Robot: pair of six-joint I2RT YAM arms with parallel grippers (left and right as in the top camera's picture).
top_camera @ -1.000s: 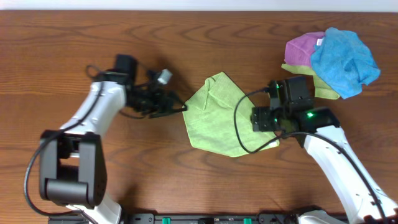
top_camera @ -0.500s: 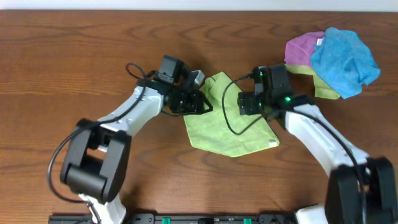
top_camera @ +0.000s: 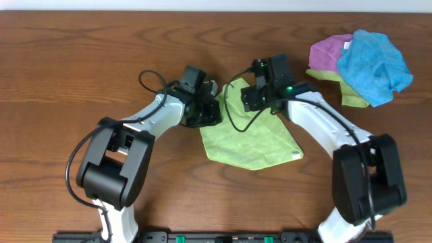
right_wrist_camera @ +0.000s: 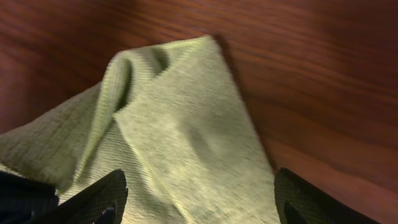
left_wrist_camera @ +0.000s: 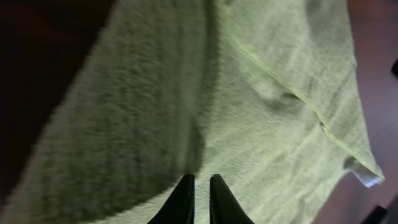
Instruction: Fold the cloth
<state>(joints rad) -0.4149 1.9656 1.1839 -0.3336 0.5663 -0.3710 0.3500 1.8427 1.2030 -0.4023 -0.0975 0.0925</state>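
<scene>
Both jaws nearer cloth (top_camera: 253, 138), lower edge unobstructed

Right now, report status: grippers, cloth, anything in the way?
Left gripper nearly shut, low over cloth. Right gripper open above its raised fold. Cloth only partly folded. Other cloths lie apart.

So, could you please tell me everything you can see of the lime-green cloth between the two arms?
The cloth is lime-green, fuzzy microfibre, lying rumpled on the wooden table, with a raised fold near its far corner and a small white tag at its near right corner. The left hand is over its left edge, the right hand open above its far part.
</scene>
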